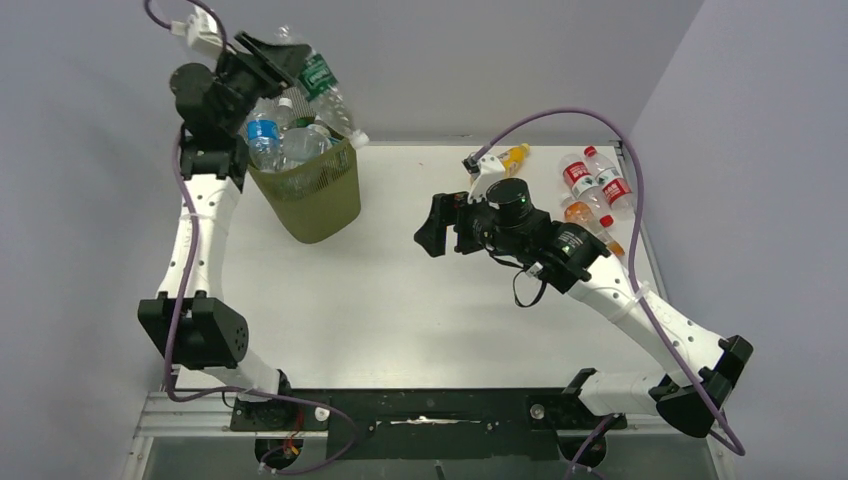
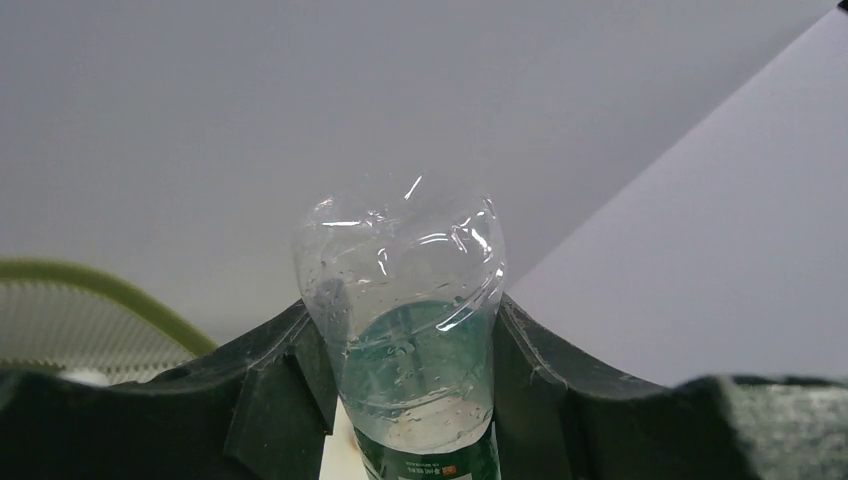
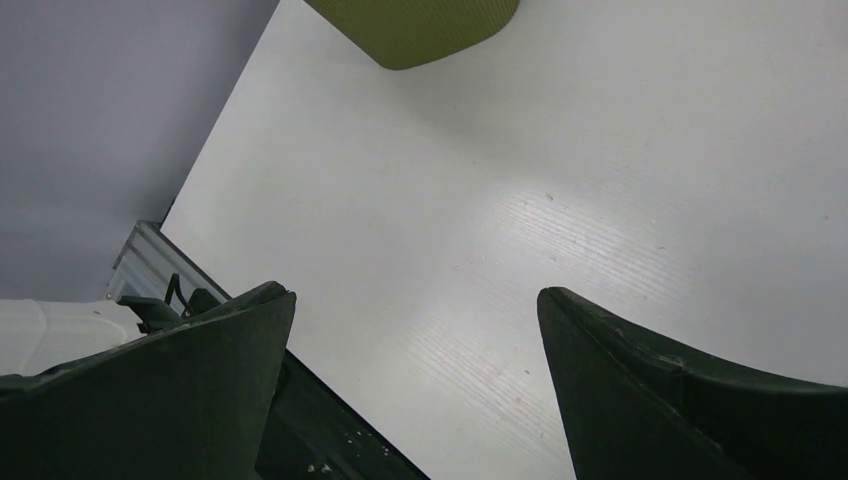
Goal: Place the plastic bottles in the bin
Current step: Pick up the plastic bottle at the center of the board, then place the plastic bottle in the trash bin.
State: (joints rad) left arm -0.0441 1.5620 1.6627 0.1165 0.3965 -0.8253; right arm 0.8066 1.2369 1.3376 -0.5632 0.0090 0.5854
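**Grey walls, white tabletop: release over a heaped bin**

Grey walls boxed in a white tabletop (image 1: 400,290). The bin (image 1: 310,195) stood at its far left, already heaped to the rim with plastic bottles (image 1: 300,140), including a blue-label bottle (image 1: 262,135) at the left.

The left jaws were clamped on a green-label bottle (image 1: 318,78). It hung above the bin, tilted, with the base up and the neck down toward the bin's far right corner. The left wrist view showed both jaws pressed on the clear body (image 2: 410,330), with the bin rim (image 2: 100,285) low to the left. A white cap (image 1: 358,138) sat right at that corner. It belonged to the held bottle.

Step in hand, as judged: the drop.
- Shift the bottle in over the middle of the heap, away from the right corner.
- Bring it down close to the pile and lay it flatter before opening.
- Open fully, then lift straight up.

Risk: with the pile at rim level, a bottle let go high or off-centre would likely roll over the edge.

The right jaws stood wide apart and empty over mid-tabletop, with the bin's base (image 3: 410,25) ahead in the right wrist view. Two red-label bottles (image 1: 580,178) and at least two orange bottles (image 1: 515,155) lay at the far right, well apart from the bin.
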